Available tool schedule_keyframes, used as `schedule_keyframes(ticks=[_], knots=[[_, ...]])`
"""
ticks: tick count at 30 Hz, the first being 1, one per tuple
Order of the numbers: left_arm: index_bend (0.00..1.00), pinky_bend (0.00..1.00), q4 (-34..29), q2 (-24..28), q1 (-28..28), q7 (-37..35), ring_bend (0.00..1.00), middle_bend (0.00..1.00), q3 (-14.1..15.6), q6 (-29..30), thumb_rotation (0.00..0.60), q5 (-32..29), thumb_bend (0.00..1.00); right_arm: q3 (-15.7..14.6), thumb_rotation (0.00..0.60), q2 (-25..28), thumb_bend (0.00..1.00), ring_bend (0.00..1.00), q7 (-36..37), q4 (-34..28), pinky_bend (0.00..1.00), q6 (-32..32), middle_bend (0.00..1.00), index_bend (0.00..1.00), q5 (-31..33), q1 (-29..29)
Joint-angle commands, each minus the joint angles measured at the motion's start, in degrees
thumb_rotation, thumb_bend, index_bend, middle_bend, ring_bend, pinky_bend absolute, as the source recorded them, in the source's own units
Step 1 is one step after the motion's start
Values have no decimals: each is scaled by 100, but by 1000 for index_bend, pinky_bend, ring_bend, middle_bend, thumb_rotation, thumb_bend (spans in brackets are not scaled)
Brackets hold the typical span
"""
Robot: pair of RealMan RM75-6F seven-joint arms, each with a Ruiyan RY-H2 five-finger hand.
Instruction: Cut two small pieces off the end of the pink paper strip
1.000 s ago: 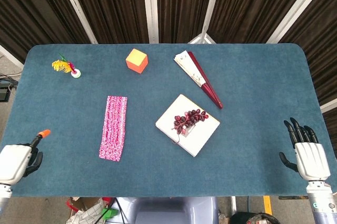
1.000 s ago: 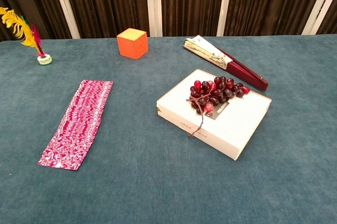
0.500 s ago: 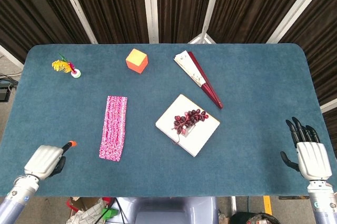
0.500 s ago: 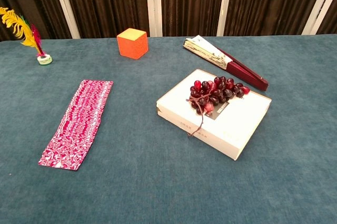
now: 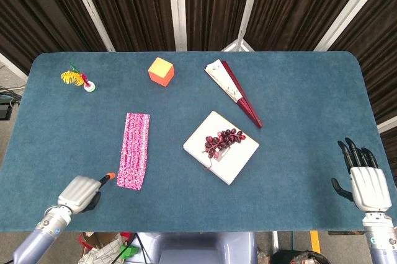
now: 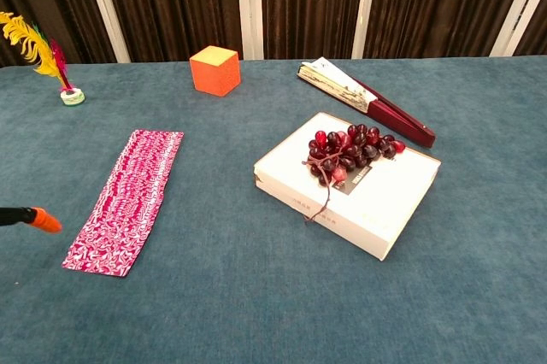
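Observation:
The pink patterned paper strip lies flat on the blue table, left of centre, running front to back. My left hand is at the front left edge, one dark finger stretched out, with an orange tip. That tip points at the strip's near end, just left of it and apart from it. In the chest view only the tip shows; the rest of the hand is out of frame. My right hand hovers at the front right corner, fingers spread, holding nothing.
A white box with a bunch of dark grapes on top sits right of the strip. An orange cube, a folded fan and a feather on a small stand lie further back.
My left hand has moved right along the front edge toward the strip's near end, and the orange tip now shows in the chest view. The right hand has barely shifted.

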Motion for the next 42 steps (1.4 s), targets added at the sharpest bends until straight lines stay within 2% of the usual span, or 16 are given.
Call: schedule_keyframes(ticks=[1, 17, 27, 42], knots=[[134, 715, -7, -144, -83, 107, 738, 891, 25, -38, 600, -116, 932, 9, 600, -6, 324, 167, 2, 8, 129, -7, 5, 0, 18, 3], [131, 718, 17, -673, -447, 578, 743, 891, 78, -76, 600, -578, 931, 41, 600, 4, 324, 168, 68, 39, 129, -17, 5, 0, 87, 0], [131, 719, -179, -631, -547, 880, 744, 891, 256, 148, 600, -843, 930, 45, 600, 16, 323, 170, 119, 36, 129, 2, 5, 0, 68, -4], [131, 720, -145, -696, -719, 1021, 744, 891, 418, 273, 600, -1153, 929, 55, 600, 59, 323, 171, 230, 33, 129, 38, 5, 0, 65, -26]])
